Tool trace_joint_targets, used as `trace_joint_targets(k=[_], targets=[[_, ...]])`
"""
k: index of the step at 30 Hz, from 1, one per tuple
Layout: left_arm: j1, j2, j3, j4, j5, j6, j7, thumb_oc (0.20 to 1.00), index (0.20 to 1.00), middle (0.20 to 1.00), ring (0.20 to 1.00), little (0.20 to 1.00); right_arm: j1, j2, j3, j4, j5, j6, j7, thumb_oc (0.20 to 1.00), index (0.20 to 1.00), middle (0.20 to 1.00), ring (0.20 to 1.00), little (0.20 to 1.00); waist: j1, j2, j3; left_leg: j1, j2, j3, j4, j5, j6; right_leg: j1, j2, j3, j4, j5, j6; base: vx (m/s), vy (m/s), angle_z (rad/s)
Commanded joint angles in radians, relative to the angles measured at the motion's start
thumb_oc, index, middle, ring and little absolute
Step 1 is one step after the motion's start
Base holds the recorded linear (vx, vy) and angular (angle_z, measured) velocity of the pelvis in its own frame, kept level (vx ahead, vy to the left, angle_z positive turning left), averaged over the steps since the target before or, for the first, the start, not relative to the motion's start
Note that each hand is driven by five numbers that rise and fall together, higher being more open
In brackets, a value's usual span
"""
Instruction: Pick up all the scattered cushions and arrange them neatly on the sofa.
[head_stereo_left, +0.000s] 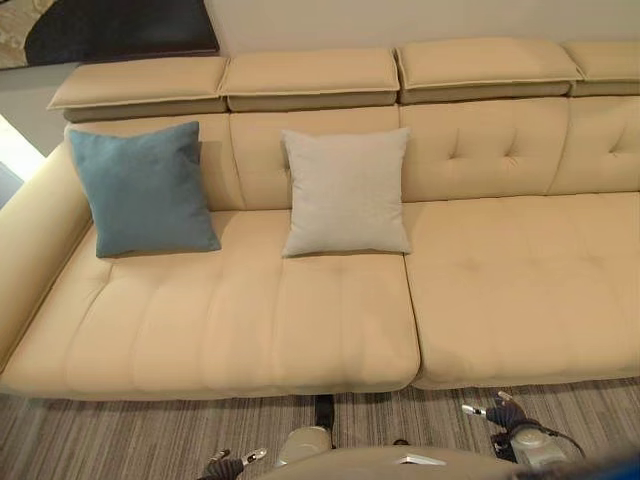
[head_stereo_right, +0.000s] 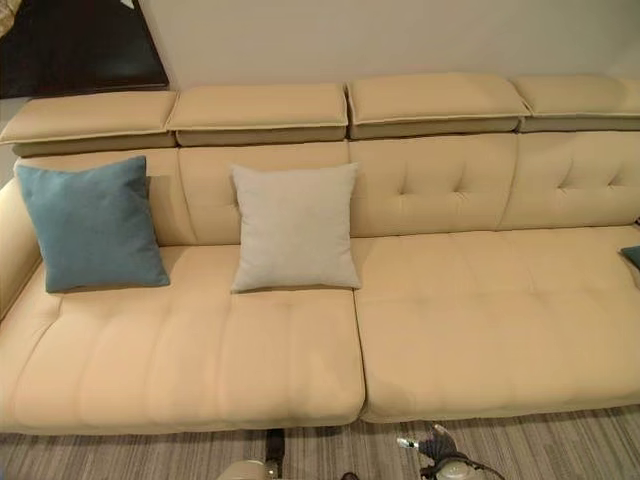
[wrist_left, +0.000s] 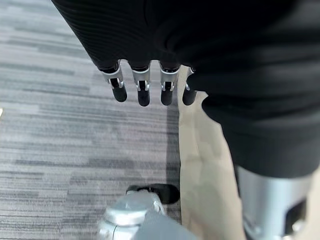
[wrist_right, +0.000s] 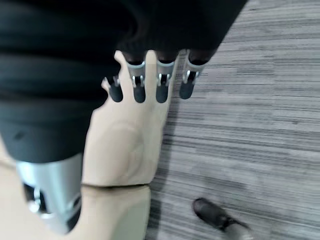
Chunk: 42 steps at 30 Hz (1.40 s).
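Observation:
A blue cushion (head_stereo_left: 140, 190) leans upright against the backrest at the left end of the beige sofa (head_stereo_left: 500, 290). A light grey cushion (head_stereo_left: 345, 192) stands upright beside it, near the middle. The corner of another blue cushion (head_stereo_right: 632, 255) peeks in at the sofa's far right. My left hand (head_stereo_left: 232, 464) hangs low over the carpet in front of the sofa, and its fingers (wrist_left: 143, 95) are straight and hold nothing. My right hand (head_stereo_left: 503, 412) hangs low on the right, its fingers (wrist_right: 161, 90) straight and empty too.
Grey striped carpet (head_stereo_left: 120, 440) runs along the sofa's front edge (wrist_right: 125, 145). A dark picture (head_stereo_left: 120, 25) hangs on the wall behind the sofa's left end. The right half of the seat is bare but for the blue cushion at its far end.

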Motion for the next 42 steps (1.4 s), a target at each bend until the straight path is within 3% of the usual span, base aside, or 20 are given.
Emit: trace_joint_targets(k=[1,5,8,10,12,14,15,16,18,21,24,25,31,36,37,38,40,42], targets=[[-0.063,0.003,0.001,-0.003,0.026,-0.020,0.017,1.000,1.000,1.000,1.000,1.000,-0.068,-0.014,-0.020,0.006,0.035,-0.007,-0.033,1.000,1.000,1.000,1.000,1.000,-0.017,-0.058,0.068,0.068,-0.122,0.006,0.104,-0.226,0.072,0.000,-0.073,0.080,-0.043,0.101,0.079,-0.21,-0.043,0.51],[-0.081,-0.013,0.011,0.002,0.021,-0.014,0.011,1.000,1.000,1.000,1.000,1.000,-0.087,-0.009,0.006,0.035,0.030,0.001,-0.037,1.000,1.000,1.000,1.000,1.000,0.008,-0.081,0.079,0.074,-0.173,-0.197,0.182,-0.290,0.076,-0.036,-0.086,0.141,-0.043,0.141,0.077,-0.12,0.031,-0.57],[-0.099,-0.022,0.005,0.005,0.026,-0.005,0.002,1.000,1.000,1.000,1.000,1.000,-0.089,-0.010,0.004,0.032,0.038,0.010,-0.037,1.000,1.000,1.000,1.000,1.000,0.008,-0.082,0.084,0.098,-0.214,-0.329,0.151,-0.326,0.097,-0.059,-0.081,0.210,-0.028,0.152,0.072,-0.05,0.115,-0.82],[-0.110,-0.023,-0.010,0.007,0.034,0.000,0.005,1.000,1.000,1.000,1.000,1.000,-0.091,-0.014,0.000,0.021,0.048,0.015,-0.031,1.000,1.000,1.000,1.000,1.000,-0.007,-0.073,0.089,0.118,-0.216,-0.327,0.123,-0.329,0.105,-0.086,-0.083,0.228,-0.014,0.168,0.075,-0.12,0.200,-0.69],[-0.122,-0.027,-0.028,0.008,0.042,0.002,0.010,1.000,1.000,1.000,1.000,1.000,-0.111,-0.008,0.007,0.007,0.057,0.021,-0.026,1.000,1.000,1.000,1.000,1.000,-0.021,-0.059,0.100,0.153,-0.222,-0.291,0.062,-0.326,0.133,-0.155,-0.084,0.251,0.003,0.222,0.100,-0.24,0.264,-1.10],[-0.118,-0.020,-0.027,0.009,0.038,0.003,0.012,1.000,1.000,1.000,1.000,1.000,-0.121,-0.001,0.020,0.007,0.046,0.027,-0.019,1.000,1.000,1.000,1.000,1.000,-0.010,-0.053,0.111,0.160,-0.212,-0.240,0.048,-0.312,0.146,-0.204,-0.093,0.206,0.032,0.234,0.115,-0.23,0.146,-1.32],[-0.112,-0.019,-0.024,0.015,0.038,0.003,0.012,1.000,1.000,1.000,1.000,1.000,-0.124,0.000,0.029,0.009,0.041,0.024,-0.017,1.000,1.000,1.000,1.000,1.000,0.004,-0.050,0.113,0.163,-0.202,-0.212,0.044,-0.307,0.145,-0.210,-0.107,0.145,0.041,0.227,0.117,-0.15,0.059,-1.28],[-0.112,-0.019,-0.025,0.015,0.038,0.002,0.012,1.000,1.000,1.000,1.000,1.000,-0.123,0.000,0.029,0.009,0.041,0.024,-0.017,1.000,1.000,1.000,1.000,1.000,0.006,-0.049,0.115,0.166,-0.200,-0.210,0.043,-0.308,0.145,-0.208,-0.106,0.146,0.042,0.225,0.117,-0.11,0.026,-1.51],[-0.100,-0.014,-0.008,0.024,0.031,0.004,0.006,1.000,1.000,1.000,1.000,1.000,-0.127,-0.004,0.037,0.010,0.039,0.024,-0.006,1.000,1.000,1.000,1.000,1.000,0.021,-0.037,0.115,0.173,-0.179,-0.172,0.035,-0.297,0.137,-0.204,-0.132,0.047,0.077,0.194,0.115,-0.11,0.007,-1.41],[-0.090,-0.003,0.017,0.038,0.016,0.006,0.006,1.000,1.000,1.000,1.000,1.000,-0.131,-0.009,0.035,0.011,0.052,0.024,0.000,1.000,1.000,1.000,1.000,1.000,0.044,-0.021,0.095,0.178,-0.155,-0.122,0.017,-0.273,0.137,-0.140,-0.115,0.050,0.155,0.121,0.098,-0.12,-0.022,-1.03],[-0.084,-0.007,0.019,0.039,0.027,0.004,-0.001,1.000,1.000,1.000,1.000,1.000,-0.138,-0.013,0.031,0.008,0.060,0.020,0.001,1.000,1.000,1.000,1.000,1.000,0.088,-0.015,0.063,0.147,-0.123,-0.055,0.010,-0.240,0.112,-0.042,-0.146,-0.051,0.152,0.081,0.100,-0.07,-0.104,-0.84],[-0.083,-0.003,0.016,0.034,0.029,0.002,-0.007,1.000,1.000,1.000,1.000,1.000,-0.133,-0.003,0.020,0.009,0.060,0.017,-0.002,1.000,1.000,1.000,1.000,1.000,0.095,-0.036,0.051,0.149,-0.122,-0.031,-0.008,-0.242,0.101,-0.031,-0.139,-0.038,0.117,0.090,0.102,0.00,-0.144,-0.38],[-0.124,-0.026,-0.030,0.022,0.029,-0.003,0.000,1.000,1.000,1.000,1.000,1.000,-0.096,-0.003,-0.016,0.036,0.076,0.018,-0.027,1.000,1.000,1.000,1.000,1.000,0.050,-0.055,0.066,0.174,-0.114,-0.035,-0.016,-0.246,0.093,0.004,-0.082,0.036,-0.030,0.117,0.092,0.05,-0.253,-0.49],[-0.149,-0.042,-0.071,0.004,0.033,-0.004,-0.005,1.000,1.000,1.000,1.000,1.000,-0.054,-0.007,-0.067,0.059,0.089,0.013,-0.050,1.000,1.000,1.000,1.000,1.000,0.011,-0.065,0.091,0.120,-0.078,-0.031,0.141,-0.267,0.076,0.017,-0.082,0.028,-0.039,0.117,0.079,-0.02,-0.187,0.13],[-0.152,-0.043,-0.080,0.007,0.034,-0.004,-0.002,1.000,1.000,1.000,1.000,1.000,-0.049,-0.005,-0.067,0.060,0.086,0.015,-0.053,1.000,1.000,1.000,1.000,1.000,0.016,-0.071,0.101,0.092,-0.093,-0.057,0.182,-0.256,0.079,0.016,-0.082,0.040,-0.035,0.124,0.077,-0.03,-0.092,-0.28],[-0.160,-0.044,-0.082,0.009,0.033,0.000,-0.004,1.000,1.000,1.000,1.000,1.000,-0.049,0.001,-0.066,0.062,0.088,0.019,-0.054,1.000,1.000,1.000,1.000,1.000,0.028,-0.074,0.105,0.060,-0.139,-0.103,0.206,-0.263,0.086,0.013,-0.073,0.061,-0.035,0.130,0.074,-0.02,-0.074,-0.25],[-0.183,-0.043,-0.084,0.009,0.029,0.004,-0.007,1.000,1.000,1.000,1.000,1.000,-0.034,0.008,-0.074,0.056,0.095,0.020,-0.054,1.000,1.000,1.000,1.000,1.000,0.040,-0.074,0.099,0.027,-0.202,-0.158,0.150,-0.264,0.099,0.020,-0.056,0.105,-0.042,0.132,0.076,0.10,-0.079,-0.60],[-0.186,-0.046,-0.084,-0.001,0.032,0.008,-0.012,1.000,1.000,1.000,1.000,1.000,-0.028,-0.003,-0.076,0.059,0.098,0.029,-0.048,1.000,1.000,1.000,1.000,1.000,0.048,-0.057,0.098,-0.036,-0.235,-0.138,0.130,-0.213,0.106,0.037,-0.023,0.146,-0.043,0.124,0.068,0.16,-0.053,-0.82]])
